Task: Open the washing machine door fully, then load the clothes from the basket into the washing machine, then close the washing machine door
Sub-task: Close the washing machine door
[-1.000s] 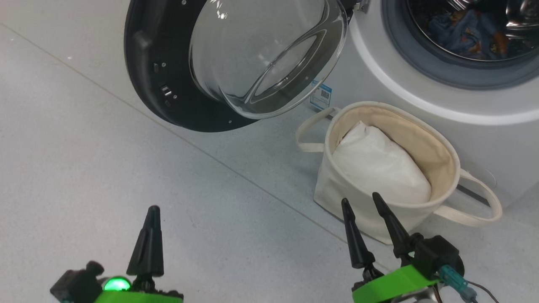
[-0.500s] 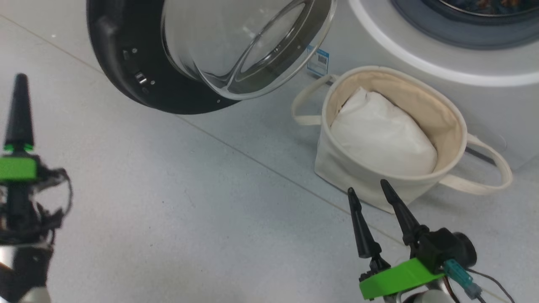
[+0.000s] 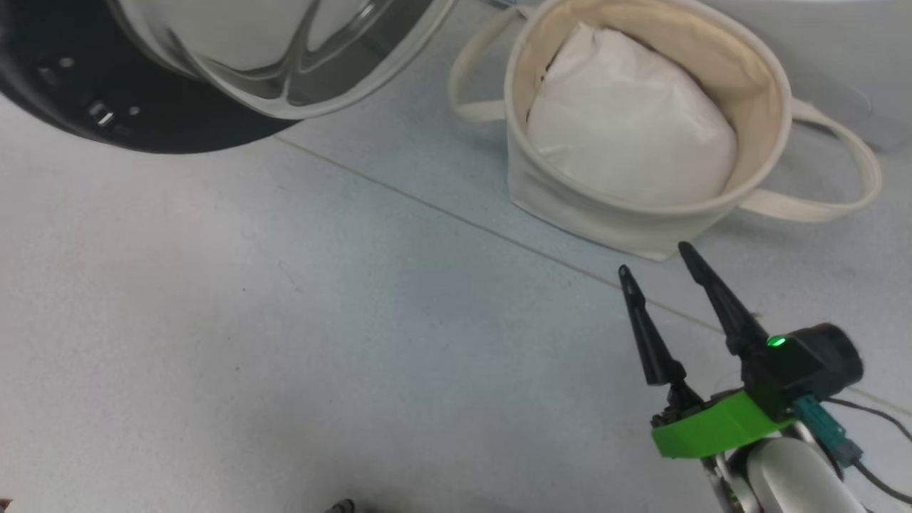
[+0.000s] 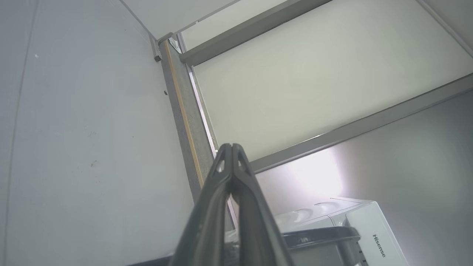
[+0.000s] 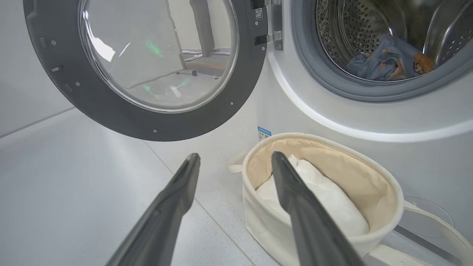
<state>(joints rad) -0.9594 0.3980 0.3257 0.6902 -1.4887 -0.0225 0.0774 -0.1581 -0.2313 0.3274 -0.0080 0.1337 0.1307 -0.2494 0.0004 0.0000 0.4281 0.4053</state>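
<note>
Room: pale grey speckled floor (image 3: 285,320) crossed by one seam, plain white wall behind.
Just changed: the head camera has dipped, so everything has slid up its view. The left gripper (image 4: 231,145) has climbed and now points high at the wall above the washing machine (image 5: 332,122).
Left gripper: fingers pressed together, nothing between them.
Right gripper (image 3: 655,258): spread and empty, hanging near the basket (image 3: 584,206).
Clothes (image 5: 384,62): crumpled light-blue garment with orange-brown prints, lying inside the steel drum.
Basket: on the floor against the machine's front, with a plain white bundle (image 3: 627,128) inside.
Washing machine door (image 5: 122,118): swung wide open beside the drum, glass catching reflections.
Meaning: loading looks done; shutting the door is likely what remains.
</note>
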